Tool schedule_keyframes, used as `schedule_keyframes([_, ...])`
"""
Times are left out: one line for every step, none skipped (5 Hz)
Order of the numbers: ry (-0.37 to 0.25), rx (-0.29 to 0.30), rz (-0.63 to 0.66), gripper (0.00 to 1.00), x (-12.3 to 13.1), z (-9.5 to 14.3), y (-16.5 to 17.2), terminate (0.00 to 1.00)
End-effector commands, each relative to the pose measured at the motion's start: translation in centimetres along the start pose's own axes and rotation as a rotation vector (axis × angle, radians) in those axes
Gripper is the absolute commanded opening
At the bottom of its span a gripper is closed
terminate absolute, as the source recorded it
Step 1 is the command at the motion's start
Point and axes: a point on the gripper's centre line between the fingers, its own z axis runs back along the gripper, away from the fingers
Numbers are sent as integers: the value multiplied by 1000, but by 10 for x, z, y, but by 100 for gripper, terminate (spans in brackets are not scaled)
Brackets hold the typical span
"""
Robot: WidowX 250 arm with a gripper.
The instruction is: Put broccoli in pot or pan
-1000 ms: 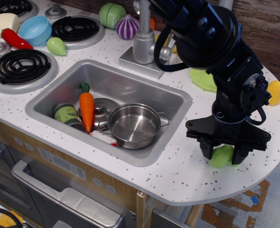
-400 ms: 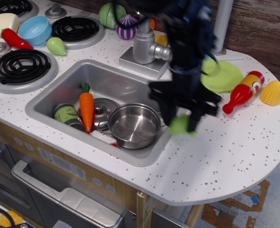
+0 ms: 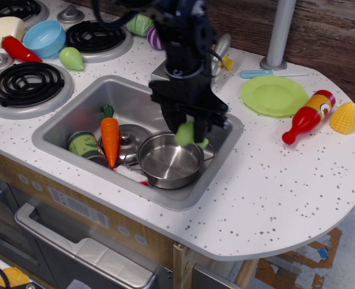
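Observation:
My gripper (image 3: 189,131) is shut on the light-green toy broccoli (image 3: 186,134) and holds it in the air above the far right rim of the steel pot. The pot (image 3: 169,159) is round and shiny with small side handles. It stands empty in the right part of the sink (image 3: 135,102). The black arm comes down from the top of the view and hides the faucet behind it.
In the sink lie a carrot (image 3: 110,136), a steel lid with a knob (image 3: 129,139) and a green-labelled can (image 3: 84,145). On the counter to the right are a green plate (image 3: 274,95), a red bottle (image 3: 307,116) and a corn toy (image 3: 346,117). Stove burners, a blue bowl and a green pear toy (image 3: 71,58) are at the left.
My gripper has carried the broccoli from the counter's front right edge leftward across the counter to above the pot in the sink.

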Motion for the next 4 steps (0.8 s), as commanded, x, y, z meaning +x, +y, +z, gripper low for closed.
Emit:
schedule_keyframes([-79, 30, -70, 0, 8, -17, 21, 0])
schedule_keyframes([-79, 30, -70, 100, 8, -17, 21, 0])
schedule_keyframes([-79, 30, -70, 100, 8, -17, 21, 0])
schedule_keyframes([-79, 30, -70, 100, 8, -17, 21, 100])
